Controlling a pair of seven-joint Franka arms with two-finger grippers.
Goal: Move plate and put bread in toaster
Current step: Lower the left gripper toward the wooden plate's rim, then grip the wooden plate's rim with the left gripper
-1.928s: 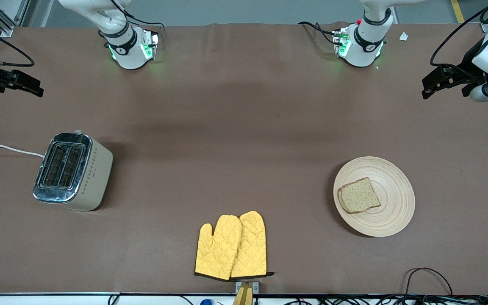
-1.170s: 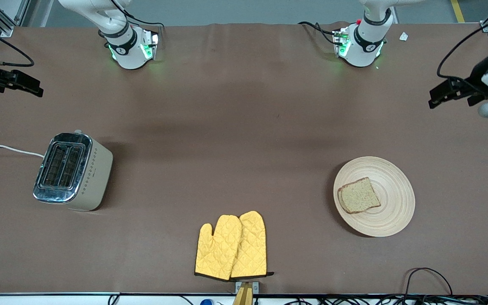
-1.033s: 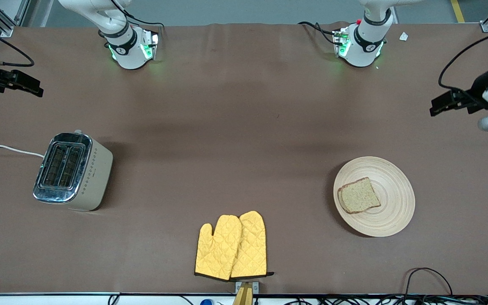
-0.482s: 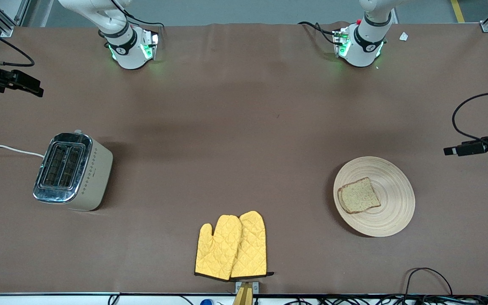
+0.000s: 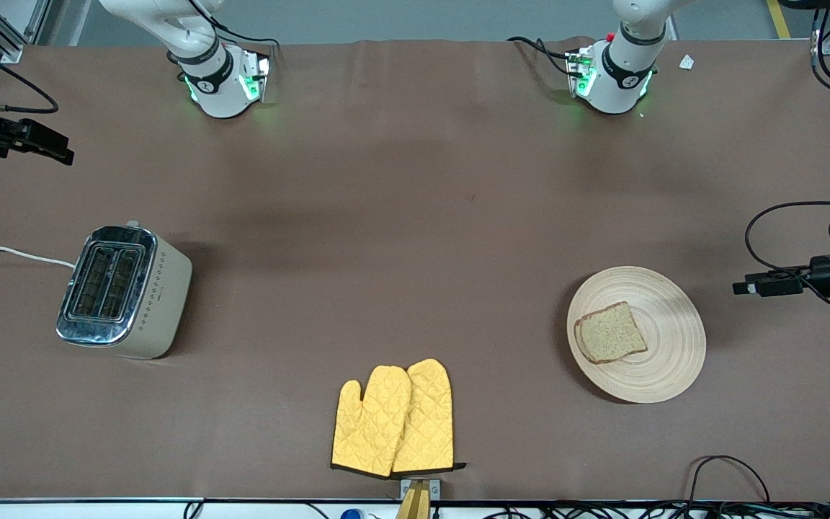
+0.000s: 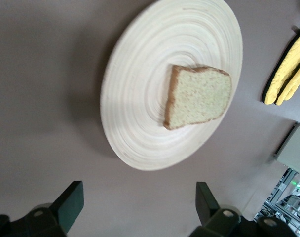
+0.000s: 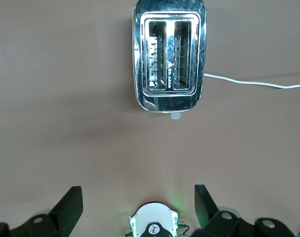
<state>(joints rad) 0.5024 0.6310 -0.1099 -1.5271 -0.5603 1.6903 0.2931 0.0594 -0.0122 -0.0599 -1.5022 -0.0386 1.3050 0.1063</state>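
Speckled brown bread [image 5: 610, 332], roughly square with darker crust, lies on the round pale-wood plate [image 5: 667, 375], well apart from the chrome-topped cream toaster [image 5: 124, 291]. Left gripper [image 6: 135, 202] hangs beside the plate, right gripper [image 7: 136, 202] waits above the toaster, both spread wide, empty.

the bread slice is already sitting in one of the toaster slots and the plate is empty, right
No. The bread still lies on the wooden plate, as the front view shows; the right wrist view shows both slots of the toaster empty.
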